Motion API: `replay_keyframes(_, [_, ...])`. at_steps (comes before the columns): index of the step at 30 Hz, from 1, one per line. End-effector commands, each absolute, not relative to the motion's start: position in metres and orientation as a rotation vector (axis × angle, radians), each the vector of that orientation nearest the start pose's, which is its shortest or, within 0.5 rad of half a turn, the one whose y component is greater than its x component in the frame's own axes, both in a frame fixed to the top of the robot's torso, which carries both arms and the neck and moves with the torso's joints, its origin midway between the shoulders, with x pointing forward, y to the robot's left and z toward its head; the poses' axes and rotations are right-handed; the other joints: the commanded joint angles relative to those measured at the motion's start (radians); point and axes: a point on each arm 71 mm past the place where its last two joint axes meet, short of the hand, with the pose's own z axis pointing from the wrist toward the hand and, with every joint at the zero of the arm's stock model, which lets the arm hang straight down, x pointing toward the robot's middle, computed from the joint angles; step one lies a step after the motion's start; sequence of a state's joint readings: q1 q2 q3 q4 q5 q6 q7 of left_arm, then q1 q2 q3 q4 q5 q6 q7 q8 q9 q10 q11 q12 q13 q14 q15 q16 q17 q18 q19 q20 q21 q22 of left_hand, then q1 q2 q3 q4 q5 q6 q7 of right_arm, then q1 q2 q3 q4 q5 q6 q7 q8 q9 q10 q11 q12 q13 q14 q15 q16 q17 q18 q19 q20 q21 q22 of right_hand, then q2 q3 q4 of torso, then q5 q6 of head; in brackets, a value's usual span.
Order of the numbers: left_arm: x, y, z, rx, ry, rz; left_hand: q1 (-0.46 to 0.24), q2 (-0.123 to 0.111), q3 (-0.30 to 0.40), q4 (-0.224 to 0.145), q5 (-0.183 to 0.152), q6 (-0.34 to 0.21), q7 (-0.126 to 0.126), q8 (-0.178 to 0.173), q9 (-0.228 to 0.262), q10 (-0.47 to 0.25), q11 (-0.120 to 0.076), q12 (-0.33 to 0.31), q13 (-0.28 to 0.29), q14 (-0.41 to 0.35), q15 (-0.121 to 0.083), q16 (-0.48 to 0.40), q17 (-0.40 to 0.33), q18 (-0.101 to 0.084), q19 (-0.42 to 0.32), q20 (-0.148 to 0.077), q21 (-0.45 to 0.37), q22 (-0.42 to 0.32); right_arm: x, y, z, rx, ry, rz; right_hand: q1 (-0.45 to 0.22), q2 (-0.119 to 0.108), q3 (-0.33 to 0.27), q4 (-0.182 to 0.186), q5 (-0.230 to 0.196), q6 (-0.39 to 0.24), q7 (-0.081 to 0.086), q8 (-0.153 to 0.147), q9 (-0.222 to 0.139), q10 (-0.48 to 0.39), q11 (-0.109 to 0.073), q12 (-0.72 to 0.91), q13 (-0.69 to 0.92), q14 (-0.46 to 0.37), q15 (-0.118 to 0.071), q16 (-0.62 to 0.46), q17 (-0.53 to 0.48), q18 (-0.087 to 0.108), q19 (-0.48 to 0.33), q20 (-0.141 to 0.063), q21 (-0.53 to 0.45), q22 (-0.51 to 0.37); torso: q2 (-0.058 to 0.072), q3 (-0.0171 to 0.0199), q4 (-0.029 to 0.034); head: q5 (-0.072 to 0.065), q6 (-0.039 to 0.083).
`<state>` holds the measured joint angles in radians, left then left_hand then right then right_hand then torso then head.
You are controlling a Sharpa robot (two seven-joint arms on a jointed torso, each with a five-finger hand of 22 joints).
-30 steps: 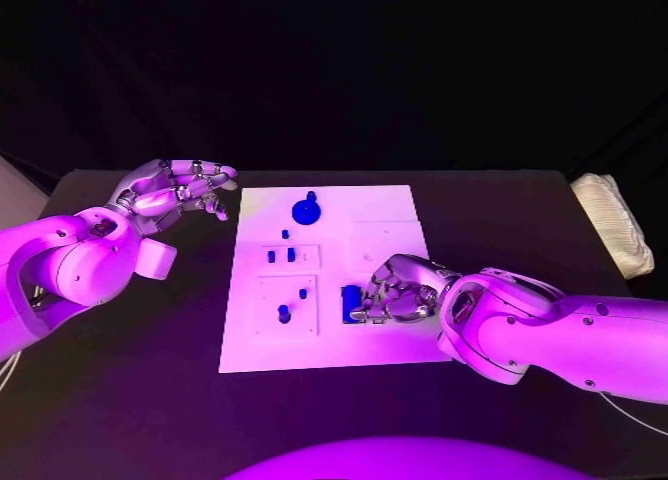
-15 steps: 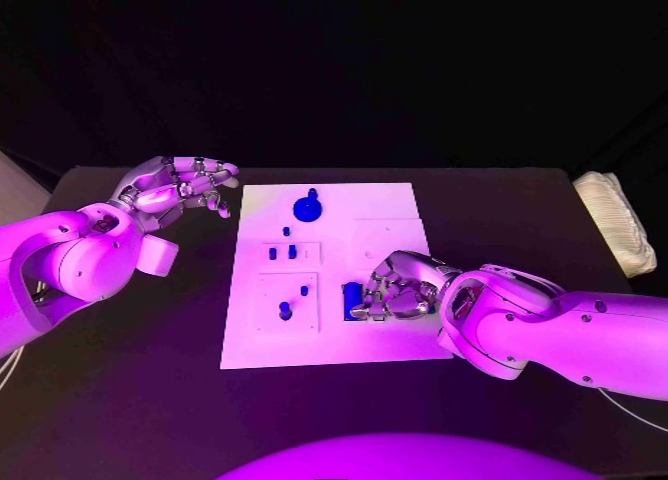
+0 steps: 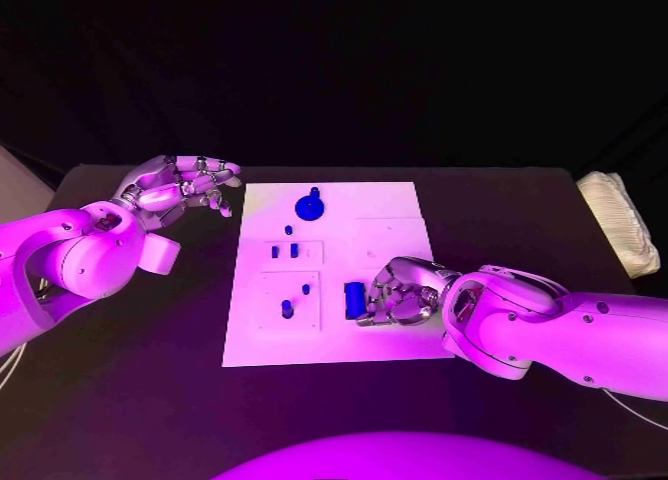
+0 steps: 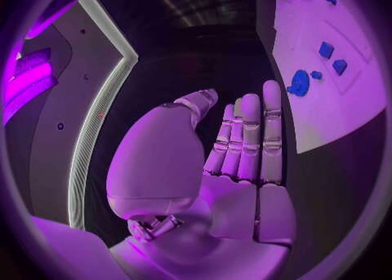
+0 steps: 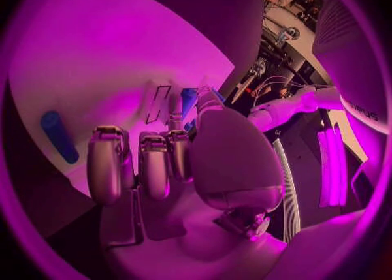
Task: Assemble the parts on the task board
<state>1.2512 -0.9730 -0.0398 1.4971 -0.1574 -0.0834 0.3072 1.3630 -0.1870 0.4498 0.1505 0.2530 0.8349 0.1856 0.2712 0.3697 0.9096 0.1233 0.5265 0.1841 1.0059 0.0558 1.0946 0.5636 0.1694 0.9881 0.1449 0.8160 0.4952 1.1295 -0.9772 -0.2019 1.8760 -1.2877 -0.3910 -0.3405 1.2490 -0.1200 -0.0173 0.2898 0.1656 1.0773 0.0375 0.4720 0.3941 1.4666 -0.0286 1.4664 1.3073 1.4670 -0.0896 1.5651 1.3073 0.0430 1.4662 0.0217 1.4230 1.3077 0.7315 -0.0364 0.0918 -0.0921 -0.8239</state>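
Black table point(image 3: 147, 400) — white task board point(image 3: 377, 345) at its middle; pale bundle point(image 3: 620, 222) at its right edge.

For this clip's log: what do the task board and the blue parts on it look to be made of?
Task board: a thin, flat, matte white plate, probably plastic; no glare.
Blue parts, such as the round one at the far end: opaque, evenly coloured, smooth, likely moulded or printed plastic. The pictures cannot settle it.

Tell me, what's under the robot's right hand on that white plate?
The right hand hovers over the white plate, its fingers beside a blue part near the plate's front. It does not grip that piece. Whatever lies beneath the palm is covered.
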Motion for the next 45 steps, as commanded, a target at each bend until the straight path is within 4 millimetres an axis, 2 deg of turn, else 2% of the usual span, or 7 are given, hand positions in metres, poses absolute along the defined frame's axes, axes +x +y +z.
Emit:
replay_keyframes(1, [0.492,0.267,-0.156,-0.929,1.567,-1.552,0.003,0.009,0.002,0.004,0.004,-0.006,0.002,0.004,-0.001,-0.005,0.001,0.002,-0.001,-0.005,-0.001,0.006,0.002,0.014,0.001,0.004,-0.004,-0.001,0.373,-0.179,-0.245,0.049,1.983,0.708,0.005,-0.002,0.006,-0.001,-0.006,0.004,0.0,0.001,-0.001,0.063,-0.004,-0.005,0.208,0.103,-0.004,0.004,0.26,-0.012,0.07,-0.007,-0.003,0.199,0.0,0.0003,-0.0007,0.0,0.002])
replay_keyframes(16, [0.492,0.267,-0.157,-0.929,1.569,-1.551,0.003,0.009,0.002,0.004,0.004,-0.006,0.002,0.004,-0.001,-0.005,0.001,0.002,-0.001,-0.005,-0.001,0.006,0.002,0.014,0.001,0.004,-0.004,-0.001,0.372,-0.181,-0.243,0.063,1.949,0.715,-0.001,-0.009,0.004,0.002,-0.009,0.005,0.002,0.002,-0.002,0.062,-0.003,-0.006,0.207,0.103,-0.004,0.004,0.26,-0.012,0.07,-0.007,-0.005,0.199,0.001,-0.0006,0.0004,-0.001,0.003])
replay_keyframes(21, [0.493,0.267,-0.157,-0.929,1.567,-1.55,0.005,0.009,0.002,0.005,0.004,-0.006,0.002,0.004,-0.002,-0.005,0.001,0.003,-0.001,-0.006,-0.001,0.005,0.002,0.014,0.001,0.004,-0.004,-0.002,0.369,-0.19,-0.235,0.123,1.894,0.777,-0.004,-0.022,0.005,0.001,-0.003,-0.026,0.016,-0.015,-0.01,0.052,0.007,-0.028,0.197,0.101,0.004,-0.001,0.252,-0.007,0.064,-0.004,-0.029,0.19,-0.001,-0.0001,-0.001,-0.002,0.005])
replay_keyframes(29, [0.493,0.266,-0.157,-0.928,1.565,-1.552,0.005,0.009,0.002,0.005,0.004,-0.006,0.002,0.004,-0.002,-0.005,0.001,0.003,-0.001,-0.006,-0.001,0.005,0.002,0.014,0.001,0.004,-0.004,-0.002,0.369,-0.226,-0.211,0.285,1.831,0.893,0.052,-0.015,0.029,-0.006,0.009,-0.077,0.039,-0.042,-0.02,0.041,0.028,-0.043,0.192,0.098,0.022,-0.01,0.239,-0.002,0.055,0.012,-0.063,0.177,-0.001,-0.0009,-0.0003,-0.013,0.012])
replay_keyframes(34, [0.493,0.265,-0.157,-0.922,1.56,-1.56,0.005,0.009,0.002,0.005,0.004,-0.006,0.002,0.004,-0.002,-0.005,0.001,0.003,-0.001,-0.006,-0.001,0.005,0.002,0.014,0.001,0.004,-0.004,-0.002,0.372,-0.257,-0.207,0.309,1.828,0.818,0.094,-0.021,0.043,-0.008,0.016,-0.112,0.056,-0.078,-0.034,0.04,0.042,-0.043,0.192,0.099,0.033,-0.008,0.242,-0.002,0.057,0.021,-0.061,0.179,-0.001,-0.0013,-0.001,-0.021,0.019])
replay_keyframes(40, [0.492,0.264,-0.156,-0.913,1.549,-1.574,0.004,0.005,0.0,0.006,0.003,-0.007,0.003,0.004,-0.002,-0.005,0.002,0.003,-0.001,-0.007,0.0,0.005,0.002,0.014,0.0,0.004,-0.005,-0.002,0.372,-0.284,-0.206,0.258,1.816,0.685,0.095,-0.029,0.04,-0.004,0.012,-0.117,0.061,-0.088,-0.037,0.039,0.046,-0.046,0.191,0.098,0.037,-0.009,0.241,-0.002,0.056,0.024,-0.064,0.178,0.0,0.0013,-0.0023,-0.034,0.026])
replay_keyframes(45, [0.491,0.264,-0.156,-0.911,1.546,-1.579,0.004,0.005,0.0,0.006,0.003,-0.007,0.003,0.004,-0.002,-0.005,0.002,0.003,-0.001,-0.007,0.0,0.005,0.002,0.014,0.0,0.004,-0.005,-0.002,0.37,-0.293,-0.206,0.197,1.79,0.577,0.092,-0.036,0.036,-0.002,0.006,-0.116,0.062,-0.091,-0.038,0.037,0.048,-0.05,0.189,0.098,0.038,-0.01,0.239,-0.001,0.056,0.026,-0.066,0.178,0.001,0.0007,-0.0012,-0.047,0.025])
